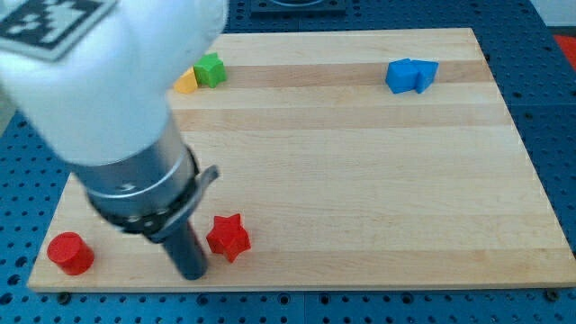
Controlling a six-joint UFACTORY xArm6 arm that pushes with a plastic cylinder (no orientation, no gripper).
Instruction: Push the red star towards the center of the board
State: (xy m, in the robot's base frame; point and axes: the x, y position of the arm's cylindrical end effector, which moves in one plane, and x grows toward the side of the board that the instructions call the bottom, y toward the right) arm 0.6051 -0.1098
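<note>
The red star (229, 237) lies near the bottom left of the wooden board (360, 180). My tip (193, 273) is at the end of the dark rod, just to the left of the star and slightly below it, close to it or touching it. The arm's white and grey body hides the upper left of the board.
A red cylinder (70, 253) stands at the board's bottom left corner. A green block (210, 69) and a yellow block (185, 83) sit together at the top left, partly hidden by the arm. Two blue blocks (410, 76) sit together at the top right.
</note>
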